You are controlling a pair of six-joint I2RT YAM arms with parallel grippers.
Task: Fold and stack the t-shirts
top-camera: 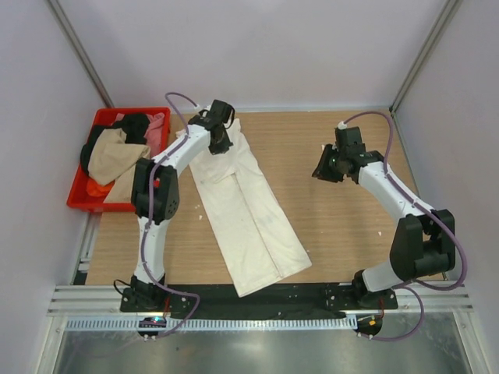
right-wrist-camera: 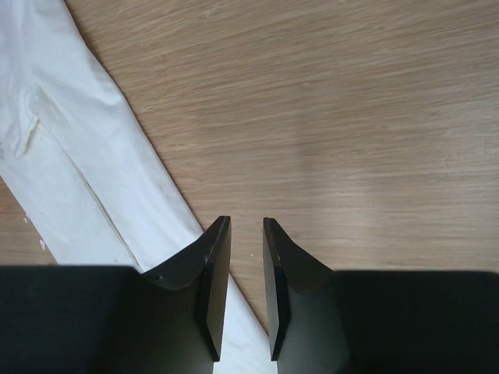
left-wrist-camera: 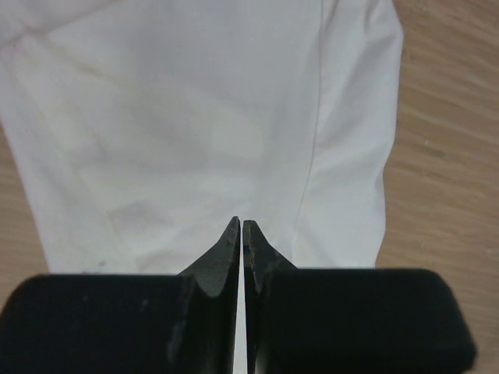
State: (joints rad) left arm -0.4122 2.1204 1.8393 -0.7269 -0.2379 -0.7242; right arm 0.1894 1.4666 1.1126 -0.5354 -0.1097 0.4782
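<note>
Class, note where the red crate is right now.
In the top view, the red crate sits at the table's far left corner, left of the cream shirt, holding other shirts.

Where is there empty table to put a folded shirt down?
The bare wood between the cream t-shirt and the right arm is free. The left is crowded: the left arm stands between that shirt and the red crate, heaped with clothes.

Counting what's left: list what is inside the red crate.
The red crate holds a tan shirt on top, black cloth and pink cloth behind it, orange cloth at its near edge. Whatever lies under the tan shirt is covered.
</note>
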